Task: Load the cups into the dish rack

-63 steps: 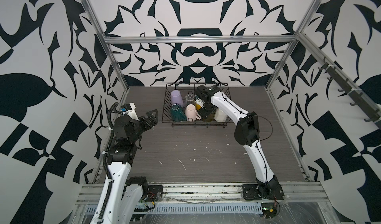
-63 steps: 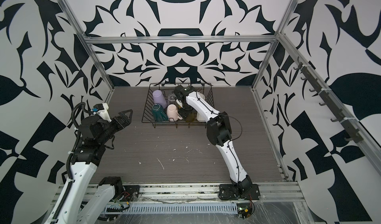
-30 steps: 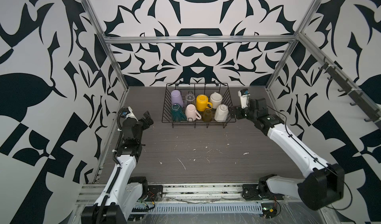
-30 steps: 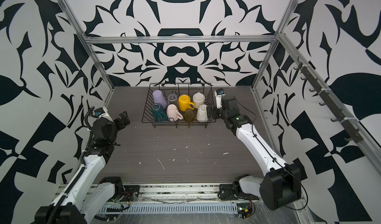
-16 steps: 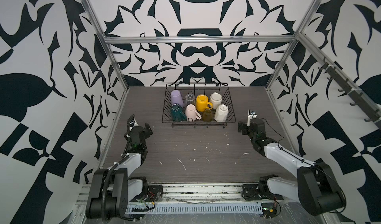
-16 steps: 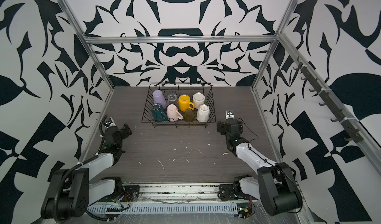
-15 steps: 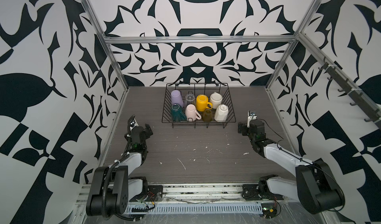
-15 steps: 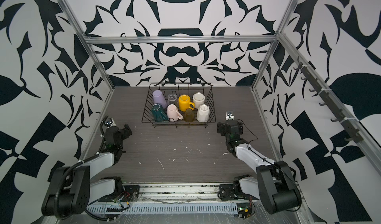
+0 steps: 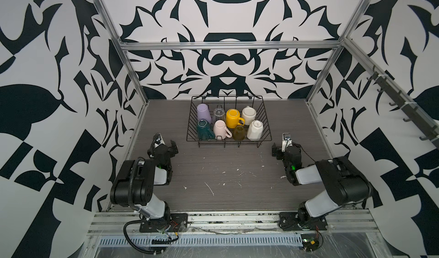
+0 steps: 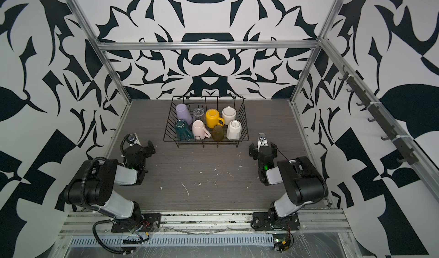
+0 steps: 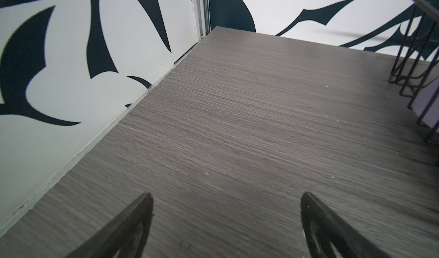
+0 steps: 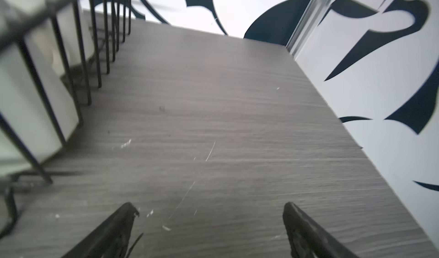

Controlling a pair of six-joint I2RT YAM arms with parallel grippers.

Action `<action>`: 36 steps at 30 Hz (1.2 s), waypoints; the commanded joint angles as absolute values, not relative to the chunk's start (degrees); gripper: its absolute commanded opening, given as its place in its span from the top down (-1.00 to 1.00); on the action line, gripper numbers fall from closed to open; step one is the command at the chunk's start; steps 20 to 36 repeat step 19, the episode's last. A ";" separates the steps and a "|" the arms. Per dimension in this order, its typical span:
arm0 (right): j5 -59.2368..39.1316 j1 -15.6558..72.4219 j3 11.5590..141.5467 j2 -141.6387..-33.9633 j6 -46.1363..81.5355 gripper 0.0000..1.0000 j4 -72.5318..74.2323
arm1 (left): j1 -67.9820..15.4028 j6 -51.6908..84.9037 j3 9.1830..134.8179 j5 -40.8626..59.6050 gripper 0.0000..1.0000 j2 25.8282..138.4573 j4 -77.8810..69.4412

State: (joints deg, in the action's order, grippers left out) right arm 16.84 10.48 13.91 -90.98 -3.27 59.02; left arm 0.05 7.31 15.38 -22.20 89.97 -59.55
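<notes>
Cups (image 9: 220,130) first: count eight, all inside the dish rack (image 9: 193,126) at the back middle of the table (image 9: 225,173), in two rows: lilac tumbler (image 9: 203,112), clear glass (image 9: 219,113), yellow mug (image 9: 232,118) and cream mug (image 9: 248,115) behind; dark green mug (image 9: 204,131), pink mug (image 9: 220,129), olive glass (image 9: 238,133) and white faceted mug (image 9: 254,130) in front. Check both top views for strays on the wood; finding none, judge the loading complete and treat the step in hand as parking the arms. Note left gripper (image 11: 226,198) and right gripper (image 12: 210,208), each with jaws spread wide and holding nothing, low over bare boards to either side of the rack's front, near it but not touching. Draw both straight back toward the bases, never sideways toward the wire walls or feet, to avoid jolting the closely packed cups. Leave jaws apart; attempt no further grasp.
</notes>
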 commanded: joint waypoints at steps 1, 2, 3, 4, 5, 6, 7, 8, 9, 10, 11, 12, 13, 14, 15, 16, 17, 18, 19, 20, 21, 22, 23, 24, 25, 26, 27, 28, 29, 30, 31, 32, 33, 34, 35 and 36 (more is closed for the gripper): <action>15.29 10.39 14.74 -89.11 -4.69 -1.00 63.32 | 0.26 6.55 17.28 -21.27 -0.99 89.59 -61.42; 15.40 10.29 15.45 -89.42 -4.58 -1.00 62.55 | 0.25 6.39 17.52 -21.60 -0.98 90.06 -61.98; 16.68 10.29 16.25 -89.65 -4.17 -1.00 61.52 | 0.26 6.14 17.80 -21.67 -0.99 90.35 -61.90; 17.80 10.28 16.79 -89.65 -3.73 -1.00 60.56 | 0.26 6.14 18.15 -21.58 -0.98 90.21 -61.04; 18.76 10.28 17.23 -89.56 -3.34 -1.00 59.51 | 0.24 6.31 18.52 -21.47 -0.98 89.99 -60.00; 19.19 10.28 17.56 -89.63 -3.16 -1.00 58.97 | 0.26 6.33 18.72 -21.45 -0.99 90.01 -59.55; 19.03 10.28 17.58 -89.65 -3.15 -1.00 59.12 | 0.25 6.32 18.81 -21.54 -0.99 90.11 -59.55; 19.15 10.28 17.54 -89.69 -3.12 -1.00 59.10 | 0.24 6.30 19.01 -21.53 -0.99 90.23 -59.38; 19.16 10.28 17.52 -89.66 -3.08 -1.00 59.09 | 0.26 6.31 19.10 -21.53 -0.98 90.16 -59.11; 19.24 10.29 17.49 -89.65 -3.12 -1.00 59.19 | 0.25 6.33 19.13 -21.60 -0.99 90.15 -58.98; 19.44 10.29 17.42 -89.65 -3.16 -1.00 59.32 | 0.24 6.28 19.10 -21.53 -0.98 90.12 -58.97; 20.35 10.29 17.23 -89.65 -2.48 -1.00 59.60 | 0.24 6.31 19.15 -21.58 -0.99 90.15 -58.91; 21.52 10.34 17.70 -89.94 -2.09 -1.00 59.08 | 0.26 6.32 19.17 -21.62 -0.98 90.17 -58.89; 22.11 10.28 18.46 -90.09 -1.65 -1.00 58.27 | 0.26 6.40 19.16 -21.70 -0.99 90.12 -58.84; 22.21 10.09 18.72 -89.88 -1.26 -1.00 57.28 | 0.21 6.49 19.25 -21.88 -0.98 90.11 -58.76; 22.22 10.07 18.68 -89.76 -1.07 -1.00 57.18 | 0.26 6.58 19.25 -21.90 -0.99 90.10 -58.58; 22.61 10.08 18.20 -89.72 -1.27 -1.00 57.92 | 0.26 6.59 19.30 -21.89 -0.99 90.02 -58.48; 22.03 10.06 17.47 -89.74 -1.47 -1.00 59.53 | 0.26 6.59 19.27 -21.86 -0.98 90.00 -58.53; 20.86 10.05 16.91 -89.74 -2.32 -1.00 60.39 | 0.26 6.58 19.25 -21.90 -0.99 89.96 -58.54; 20.86 10.05 16.91 -89.74 -2.32 -1.00 60.39 | 0.26 6.58 19.25 -21.90 -0.99 89.96 -58.54; 20.86 10.05 16.91 -89.74 -2.32 -1.00 60.39 | 0.26 6.58 19.25 -21.90 -0.99 89.96 -58.54; 20.86 10.05 16.91 -89.74 -2.32 -1.00 60.39 | 0.26 6.58 19.25 -21.90 -0.99 89.96 -58.54; 20.86 10.05 16.91 -89.74 -2.32 -1.00 60.39 | 0.26 6.58 19.25 -21.90 -0.99 89.96 -58.54; 20.86 10.05 16.91 -89.74 -2.32 -1.00 60.39 | 0.26 6.58 19.25 -21.90 -0.99 89.96 -58.54; 20.86 10.05 16.91 -89.74 -2.32 -1.00 60.39 | 0.26 6.58 19.25 -21.90 -0.99 89.96 -58.54; 20.86 10.05 16.91 -89.74 -2.32 -1.00 60.39 | 0.26 6.58 19.25 -21.90 -0.99 89.96 -58.54; 20.86 10.05 16.91 -89.74 -2.32 -1.00 60.39 | 0.26 6.58 19.25 -21.90 -0.99 89.96 -58.54; 20.86 10.05 16.91 -89.74 -2.32 -1.00 60.39 | 0.26 6.58 19.25 -21.90 -0.99 89.96 -58.54; 20.86 10.05 16.91 -89.74 -2.32 -1.00 60.39 | 0.26 6.58 19.25 -21.90 -0.99 89.96 -58.54; 20.86 10.05 16.91 -89.74 -2.32 -1.00 60.39 | 0.26 6.58 19.25 -21.90 -0.99 89.96 -58.54; 20.86 10.05 16.91 -89.74 -2.32 -1.00 60.39 | 0.26 6.58 19.25 -21.90 -0.99 89.96 -58.54; 20.86 10.05 16.91 -89.74 -2.32 -1.00 60.39 | 0.26 6.58 19.25 -21.90 -0.99 89.96 -58.54; 20.86 10.05 16.91 -89.74 -2.32 -1.00 60.39 | 0.26 6.58 19.25 -21.90 -0.99 89.96 -58.54; 20.86 10.05 16.91 -89.74 -2.32 -1.00 60.39 | 0.26 6.58 19.25 -21.90 -0.99 89.96 -58.54; 20.86 10.05 16.91 -89.74 -2.32 -1.00 60.39 | 0.26 6.58 19.25 -21.90 -0.99 89.96 -58.54; 20.86 10.05 16.91 -89.74 -2.32 -1.00 60.39 | 0.26 6.58 19.25 -21.90 -0.99 89.96 -58.54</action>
